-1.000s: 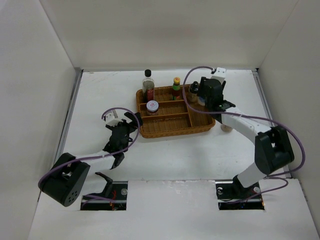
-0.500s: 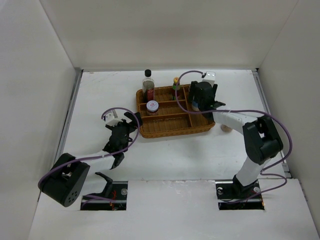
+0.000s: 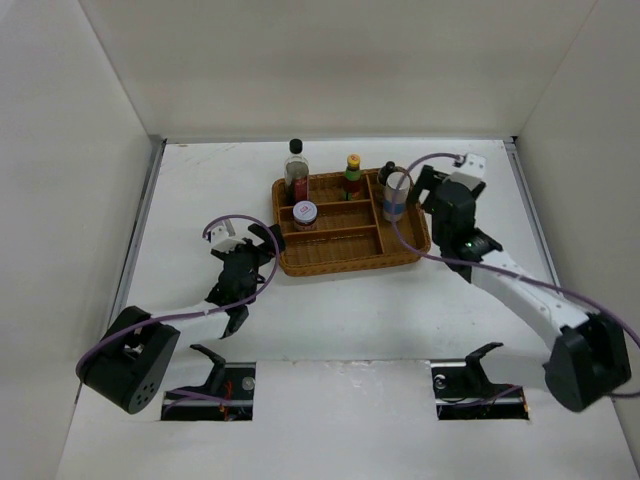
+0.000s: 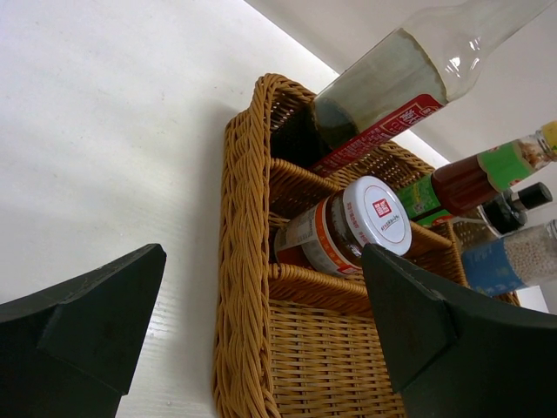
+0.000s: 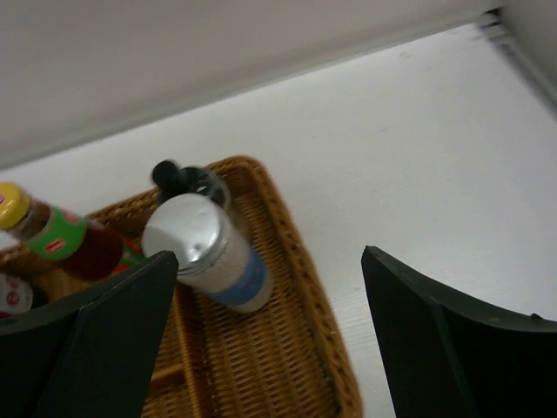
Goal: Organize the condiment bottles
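Observation:
The wicker tray holds five bottles: the tall clear black-capped bottle, the white-lidded jar, the green yellow-capped sauce bottle, the black-capped shaker and the silver-capped blue-labelled bottle. My right gripper is open and empty, just right of the silver-capped bottle, which stands free in the tray's right compartment. My left gripper is open and empty at the tray's left end, facing the jar. The pink-capped shaker is not visible.
The tray's right rim lies lower than my right fingers. White walls enclose the table on three sides. The right arm's forearm stretches over the table right of the tray.
My right gripper has drawn back to the right from over the tray's right compartment. The silver-capped bottle now stands free there. The left arm has not moved.

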